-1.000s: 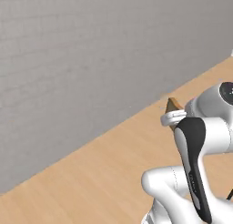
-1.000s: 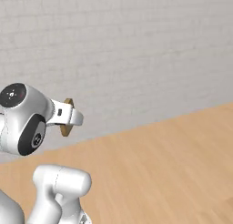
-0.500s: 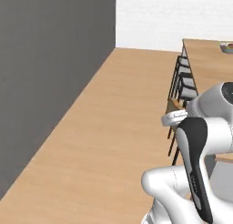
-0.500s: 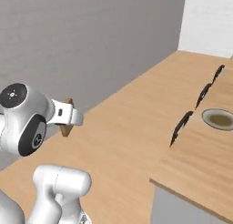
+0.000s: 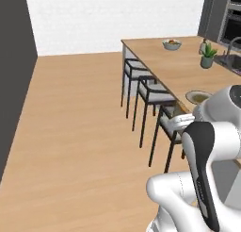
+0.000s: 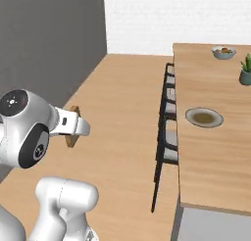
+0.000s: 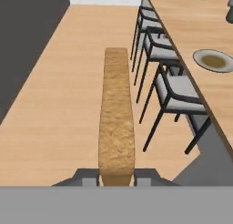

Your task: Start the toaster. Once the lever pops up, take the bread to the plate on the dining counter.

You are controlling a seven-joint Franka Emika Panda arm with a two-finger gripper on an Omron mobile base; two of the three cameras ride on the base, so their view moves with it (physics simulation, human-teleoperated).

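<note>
Hand view: my pincer (image 7: 116, 178) pinches the tan-brown, rough-crusted bread slice (image 7: 116, 118) edge-on. At 2 o'clock, the cream-rimmed, olive-centred round plate (image 7: 214, 60) lies on the light-wood dining counter (image 7: 191, 29); nothing rests on it.

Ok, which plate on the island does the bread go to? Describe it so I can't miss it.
Start at the long light-wood dining counter with black-legged stools along its edge. The plate lies flat on it beside the nearest stool, nearer than the potted plant and the small bowl. It is the only flat round dish: dark olive-brown centre, pale cream rim.
</note>
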